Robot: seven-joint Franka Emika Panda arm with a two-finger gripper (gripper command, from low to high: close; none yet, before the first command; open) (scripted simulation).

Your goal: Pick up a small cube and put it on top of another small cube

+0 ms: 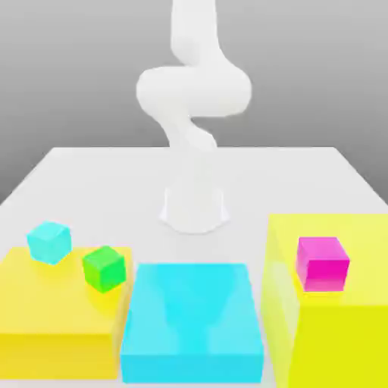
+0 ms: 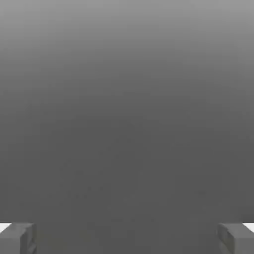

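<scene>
1. Looking through the exterior view, a single small plain magenta cube [image 1: 323, 263] is sitting on top of the tall yellow block [image 1: 333, 333] at the exterior view's right; whether it is the cube to be carried or the one to be stacked on, I cannot tell, and no second magenta cube is showing.
2. Staying in that view, the white arm [image 1: 191, 114] is rising from its base at the middle of the pale worktop [image 1: 91, 178], and its pincer is lying outside this view, so the direction from pincer to cube cannot be read.
3. Sharing the front are a flat cyan block [image 1: 193, 322] and a low yellow block [image 1: 61, 311] carrying a small cyan cube [image 1: 49, 242] and a small green cube [image 1: 104, 268].
4. Turning to the hand view, the pincer [image 2: 127, 238] is standing spread wide and holding nothing; only grey background is showing between its fingers [image 2: 20, 237], so I judge it is pointing away from the blocks.
</scene>
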